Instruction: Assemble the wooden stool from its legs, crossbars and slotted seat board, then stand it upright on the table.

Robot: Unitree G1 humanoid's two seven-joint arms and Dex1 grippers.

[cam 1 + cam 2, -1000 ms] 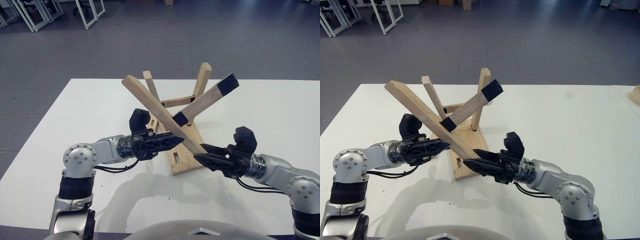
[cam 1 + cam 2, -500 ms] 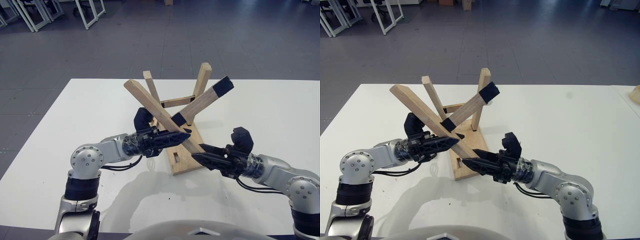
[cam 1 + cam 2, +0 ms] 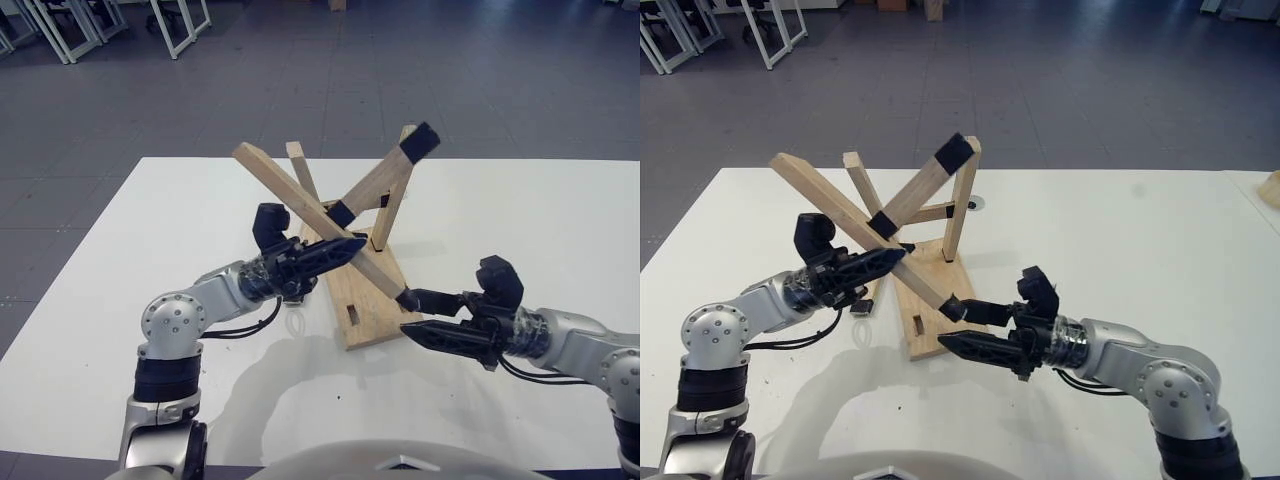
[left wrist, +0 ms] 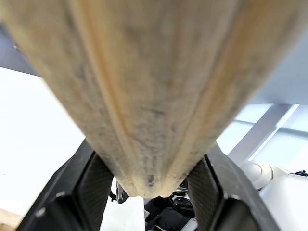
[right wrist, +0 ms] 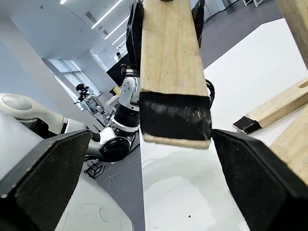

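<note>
No legible text or labels

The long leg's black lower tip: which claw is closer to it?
Right. The right gripper sits open around the black tip; the left gripper clamps the same long leg farther up, near its middle.

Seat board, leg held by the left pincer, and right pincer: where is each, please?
seat board [image 3: 372,322]: left eye view, bare near end.
leg [image 3: 280,180]: left eye view, upper part.
right pincer [image 3: 407,311]: left eye view, midway between fingertips.
</note>
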